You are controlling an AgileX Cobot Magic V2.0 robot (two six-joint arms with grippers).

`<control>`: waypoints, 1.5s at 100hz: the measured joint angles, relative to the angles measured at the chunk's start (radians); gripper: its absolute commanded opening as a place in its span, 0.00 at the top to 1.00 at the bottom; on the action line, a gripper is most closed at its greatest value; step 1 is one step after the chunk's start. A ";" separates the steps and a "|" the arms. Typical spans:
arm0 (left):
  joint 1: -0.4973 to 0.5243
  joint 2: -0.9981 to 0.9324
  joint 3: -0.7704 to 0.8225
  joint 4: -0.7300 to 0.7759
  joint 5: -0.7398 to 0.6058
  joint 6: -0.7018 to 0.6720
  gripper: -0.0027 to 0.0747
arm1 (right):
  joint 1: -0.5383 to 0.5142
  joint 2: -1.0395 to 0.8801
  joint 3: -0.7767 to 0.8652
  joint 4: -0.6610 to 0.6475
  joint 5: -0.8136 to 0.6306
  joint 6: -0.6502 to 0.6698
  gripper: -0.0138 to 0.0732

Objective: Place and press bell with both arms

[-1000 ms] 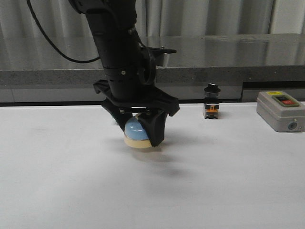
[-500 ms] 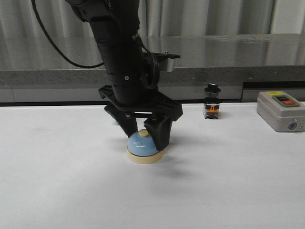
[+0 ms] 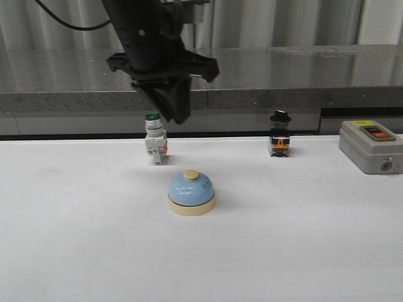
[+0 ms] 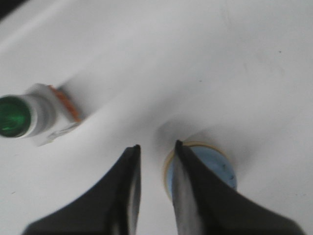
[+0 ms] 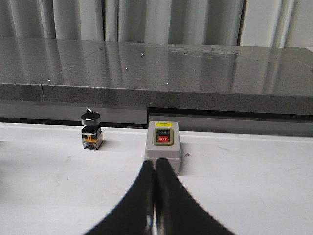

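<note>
The light-blue bell with a cream base and knob stands upright on the white table, free of any gripper. My left gripper hangs well above and behind it, its jaws a little apart and empty. In the left wrist view the left gripper looks down at the table, and one finger partly covers the bell. My right gripper shows only in the right wrist view, shut and empty, well above the table in front of the grey box.
A green-capped white push-button switch stands behind the bell and also shows in the left wrist view. A black-knobbed selector switch and a grey box with red and green buttons stand to the right. A grey stone ledge runs along the back.
My left gripper set the bell on the table, let go of it and rose up and back. The green-capped switch is now uncovered.
</note>
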 measured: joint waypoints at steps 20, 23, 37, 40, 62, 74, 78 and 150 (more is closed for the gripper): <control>0.127 -0.069 -0.002 0.000 0.043 -0.012 0.99 | 0.000 0.000 0.000 0.000 0.000 0.000 0.91; 0.146 -0.078 -0.002 0.000 0.048 -0.016 0.99 | 0.000 0.000 0.000 0.000 0.000 0.000 0.91; 0.251 -0.119 -0.002 0.000 0.075 -0.023 0.99 | 0.000 0.000 0.000 0.000 0.000 0.000 0.91; 0.278 -0.128 -0.002 0.000 0.080 -0.023 0.99 | 0.000 0.000 0.000 0.000 0.000 0.000 0.91; 0.432 -0.182 -0.002 0.000 0.100 -0.050 0.99 | 0.000 0.000 0.000 0.000 0.000 0.000 0.91; 0.496 -0.214 0.011 0.003 0.101 -0.051 0.99 | 0.000 0.000 0.000 0.000 0.000 0.000 0.91; 0.516 -0.229 0.024 0.003 0.101 -0.053 0.99 | 0.000 0.000 0.000 0.000 0.000 0.000 0.91; 0.564 -0.719 0.585 -0.004 -0.176 -0.051 0.99 | 0.000 0.000 0.000 0.000 0.000 0.000 0.91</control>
